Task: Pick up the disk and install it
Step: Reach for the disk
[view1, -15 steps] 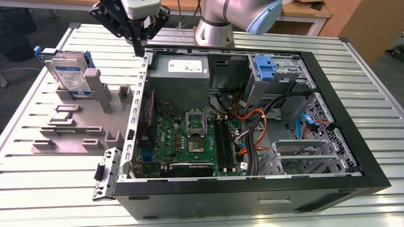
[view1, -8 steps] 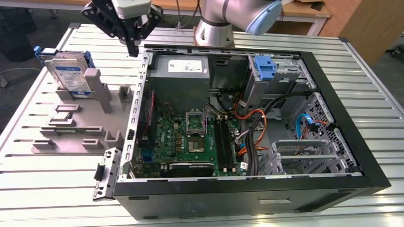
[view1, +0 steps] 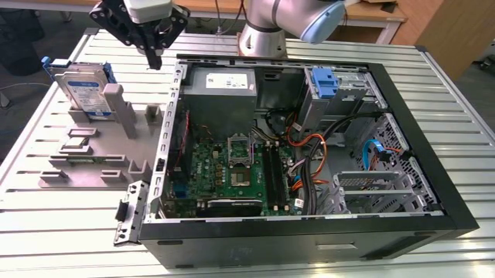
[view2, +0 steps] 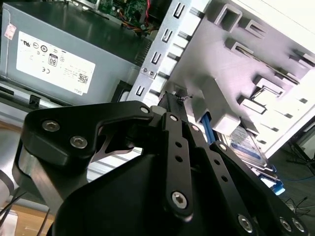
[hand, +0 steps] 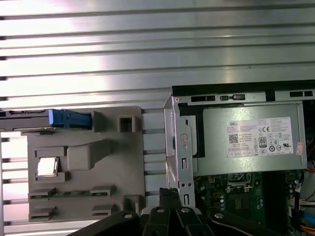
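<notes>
Standing on edge in the grey fixture point(view1: 139, 147), on the exterior view's left of the open computer case point(view1: 456, 197): the disk point(view1: 81, 92). Rigid, dense and shock-sensitive, I judge; best gripped across its flat faces. My pincer point(view1: 155, 58): closed, empty, hanging between fixture and case.

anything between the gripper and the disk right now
Nothing visible. The gripper hangs in open air above the disk, toward the exterior view's right of it. The disk stands upright in its grey holder.
</notes>
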